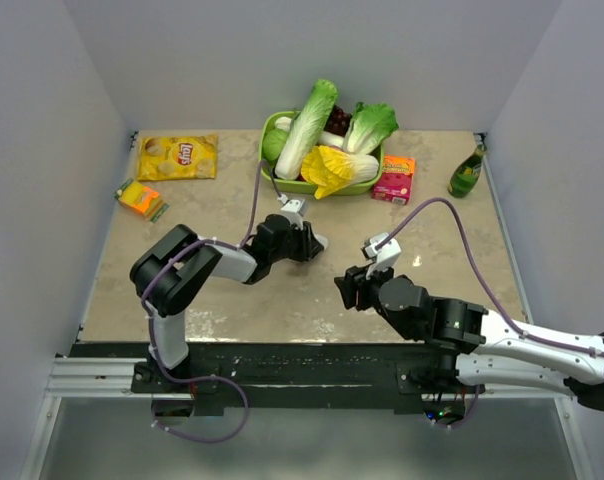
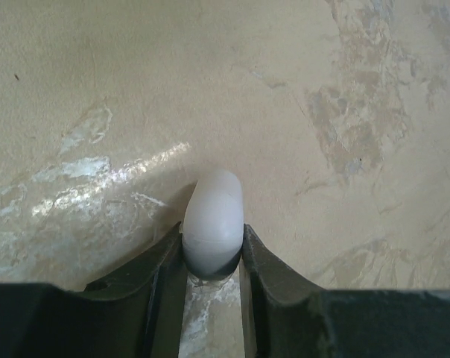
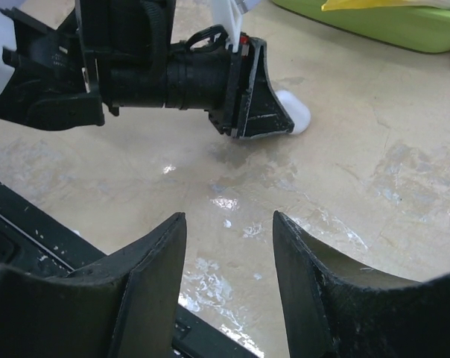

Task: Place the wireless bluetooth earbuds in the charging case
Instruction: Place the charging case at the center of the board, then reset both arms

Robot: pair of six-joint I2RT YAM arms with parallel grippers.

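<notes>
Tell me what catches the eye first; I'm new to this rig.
The green basket heaped with leafy vegetables dominates the far middle. Mid-table, the left gripper pinches the small white charging case low over the tabletop, while the right gripper stands open and empty facing it.

Bright overhead light, sheen on table [image 2: 98, 179]

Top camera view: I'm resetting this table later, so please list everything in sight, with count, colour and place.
charging case: one, white, clamped in left gripper
chip bag: one, yellow, far left corner
snack packet: one, orange and green, left edge
basket: one, green, far centre, holding leafy vegetables
box: one, pink, right of basket
bottle: one, green, far right
table: one, beige, under everything
left gripper: one, black, shut on charging case
right gripper: one, black, open, empty
</notes>
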